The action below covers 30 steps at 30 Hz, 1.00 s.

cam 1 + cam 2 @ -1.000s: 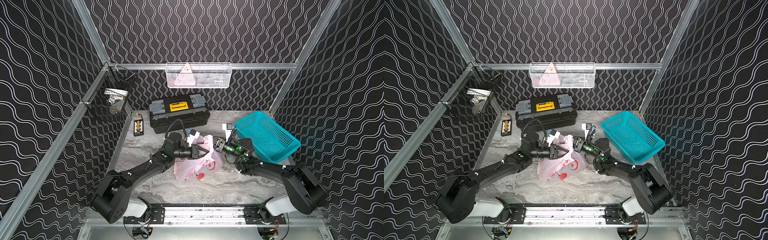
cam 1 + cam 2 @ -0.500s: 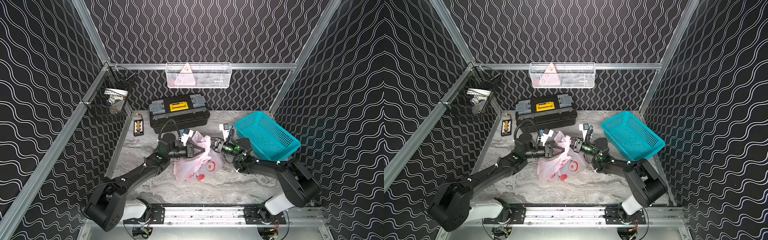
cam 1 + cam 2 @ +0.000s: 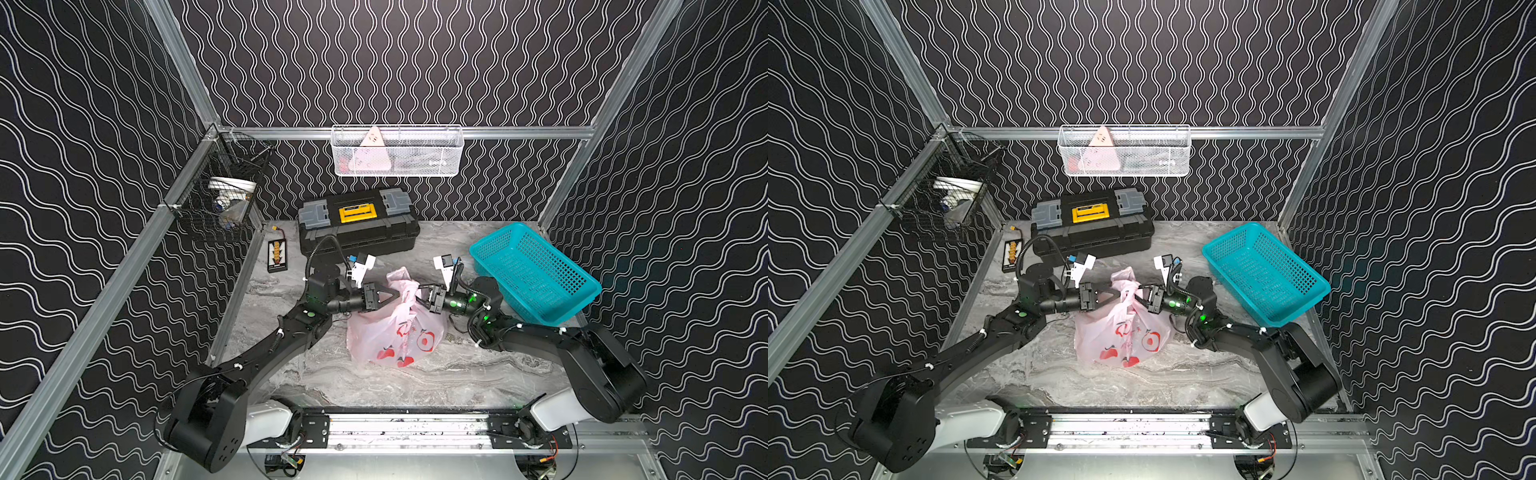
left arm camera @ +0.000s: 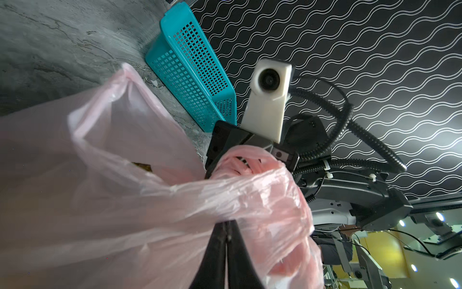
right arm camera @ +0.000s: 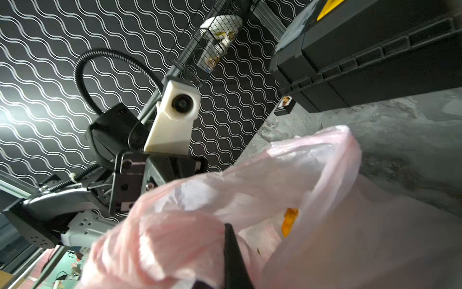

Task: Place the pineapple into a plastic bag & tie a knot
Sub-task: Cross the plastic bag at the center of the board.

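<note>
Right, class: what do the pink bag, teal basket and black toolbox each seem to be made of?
The plastic bag: thin plastic film, translucent and glossy; it crinkles and bunches. The basket: rigid moulded plastic, by its even grid of holes. The toolbox: probably hard plastic, matt black with ribbed edges.

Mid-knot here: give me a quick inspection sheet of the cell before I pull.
Surface: marble-look tabletop, bag standing mid-table.
Job's things: plastic bag, neck bunched between grippers; knot there, tightness unclear; yellow item inside, seen from right wrist.
Clutter: teal basket at right; black toolbox and small black-yellow board at rear.
Grippers: left gripper shut on bag's neck; right gripper shut on it from opposite side.
Cables: corrugated hose loops over left wrist, off the bag.
Surroundings: white mesh basket on rear rail; black wire basket on left wall.
</note>
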Each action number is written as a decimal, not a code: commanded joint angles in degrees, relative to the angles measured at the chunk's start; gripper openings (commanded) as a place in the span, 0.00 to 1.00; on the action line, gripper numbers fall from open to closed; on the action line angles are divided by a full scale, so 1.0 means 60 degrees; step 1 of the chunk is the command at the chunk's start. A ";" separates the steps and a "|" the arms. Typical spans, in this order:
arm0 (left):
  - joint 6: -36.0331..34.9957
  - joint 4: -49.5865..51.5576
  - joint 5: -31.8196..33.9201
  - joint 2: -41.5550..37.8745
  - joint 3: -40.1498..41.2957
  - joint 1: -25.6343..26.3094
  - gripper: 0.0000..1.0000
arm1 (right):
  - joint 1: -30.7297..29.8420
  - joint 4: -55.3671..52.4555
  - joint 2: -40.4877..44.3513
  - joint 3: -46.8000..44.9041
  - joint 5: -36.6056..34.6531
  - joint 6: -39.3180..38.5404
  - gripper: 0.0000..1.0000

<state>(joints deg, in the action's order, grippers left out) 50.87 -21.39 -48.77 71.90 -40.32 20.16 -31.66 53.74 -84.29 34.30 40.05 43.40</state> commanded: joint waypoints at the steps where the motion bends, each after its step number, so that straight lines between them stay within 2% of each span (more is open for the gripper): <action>1: 0.0045 -0.0414 -0.0289 0.0117 -0.0002 -0.0087 0.09 | -0.0087 -0.1801 0.0408 0.0033 -0.0476 -0.1203 0.00; 6: 0.0410 -0.0980 -0.0433 0.0364 0.0028 -0.0080 0.08 | -0.0477 -0.2042 -0.0107 0.0626 -0.0884 -0.1441 0.00; 9: 0.0438 -0.0962 -0.0458 0.0366 -0.0008 -0.0085 0.07 | -0.0789 -0.2118 -0.0495 0.1005 -0.1514 -0.1582 0.00; 13: 0.0340 -0.0784 -0.0499 0.0265 0.0028 -0.0083 0.06 | -0.0891 -0.0766 -0.0947 0.0999 -0.2323 -0.1007 0.00; 19: 0.0793 -0.1472 -0.0704 0.0314 0.0386 0.0006 0.04 | -0.1042 0.1237 -0.1881 0.1461 -0.2772 0.0149 0.00; 22: 0.0612 -0.1184 -0.0609 0.0235 0.0517 0.0080 0.04 | -0.1049 0.2158 -0.2324 0.1630 -0.3042 0.0712 0.00; 30: 0.0593 -0.1449 -0.0503 0.0224 0.1117 0.0111 0.04 | -0.1008 0.4700 -0.3196 0.2372 -0.1567 0.2962 0.00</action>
<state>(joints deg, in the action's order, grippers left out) 54.76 -27.81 -51.68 73.60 -34.30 20.82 -37.76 69.19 -103.00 47.64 26.81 53.60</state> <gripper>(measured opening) 0.060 0.057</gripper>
